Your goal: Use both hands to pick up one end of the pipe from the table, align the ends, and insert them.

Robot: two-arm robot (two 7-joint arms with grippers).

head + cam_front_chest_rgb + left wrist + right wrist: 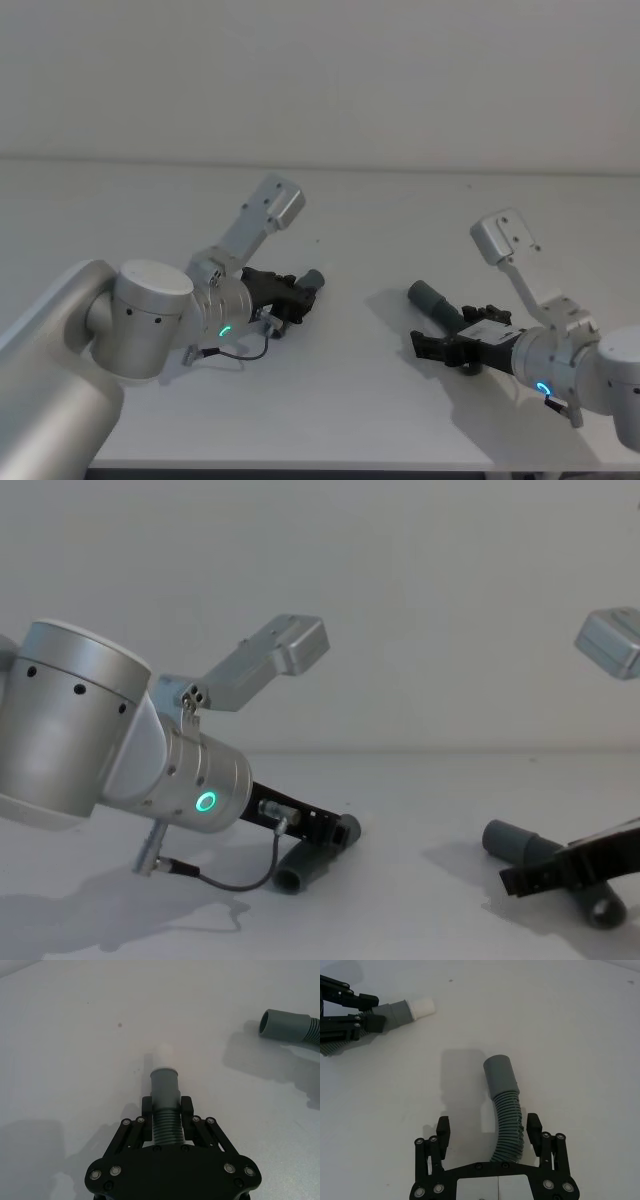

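table point(60, 1035): matte white | short pipe point(166, 1127): ribbed grey plastic, smooth collar point(165, 1085) | left pincer point(167, 1106): matt black plastic

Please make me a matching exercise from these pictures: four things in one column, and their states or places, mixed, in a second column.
Column one:
1. left gripper
2. right gripper
3. white tip
4. smooth cuff

Column two:
A. open, around the ribbed long piece
B. sticks out of the collar of the short piece
C. shut on the short piece
D. lighter grey end of the long piece

Pairs: 1-C, 2-A, 3-B, 4-D.
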